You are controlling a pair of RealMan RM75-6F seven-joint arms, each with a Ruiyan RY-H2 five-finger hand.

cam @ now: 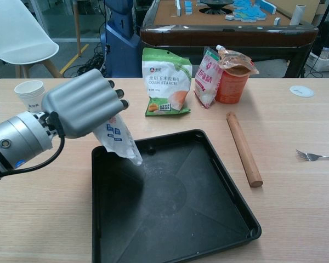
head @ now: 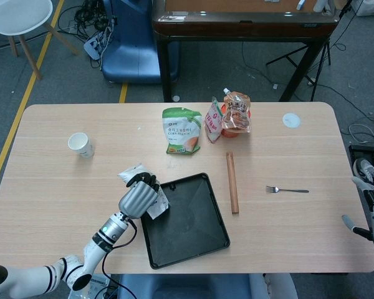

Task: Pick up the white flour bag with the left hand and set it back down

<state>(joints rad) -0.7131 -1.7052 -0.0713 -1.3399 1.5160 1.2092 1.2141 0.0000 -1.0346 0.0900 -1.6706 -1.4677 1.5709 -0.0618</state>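
Grey floor with a yellow line surrounds a pale wooden table (head: 62,199); beyond its far edge stand a blue chair (head: 134,40), a white chair (head: 15,15) and a dark brown table (head: 243,22).

On the wood, a black tray (cam: 208,219) sits near the front edge. At 12 o'clock from the tray stands a green corn starch bag (cam: 165,81), with a red-and-white pouch (cam: 207,76) and an orange spouted pouch (cam: 233,71) just beside it at about 1 o'clock. A wooden rolling pin (cam: 243,149) lies at 3 o'clock from the tray, a fork (head: 287,189) further out the same way, and a small white lid (head: 291,120) toward the far right corner. A paper cup (cam: 31,94) stands at about 10 o'clock from the tray.

The left hand (cam: 82,108) hangs over the tray's far-left corner with its fingers (cam: 101,90) wrapped around the upper part of the white flour bag (cam: 119,141). The bag hangs down from under the fingers, slanting toward 5 o'clock in the chest view, its lower tip over the tray's rim; whether that tip touches the tray cannot be told. In the head view the bag's top end pokes out past the fingertips toward 11 o'clock.

The right hand (head: 369,199) shows only partly at the table's right edge, off the wood; whether its fingers are apart or together cannot be told.
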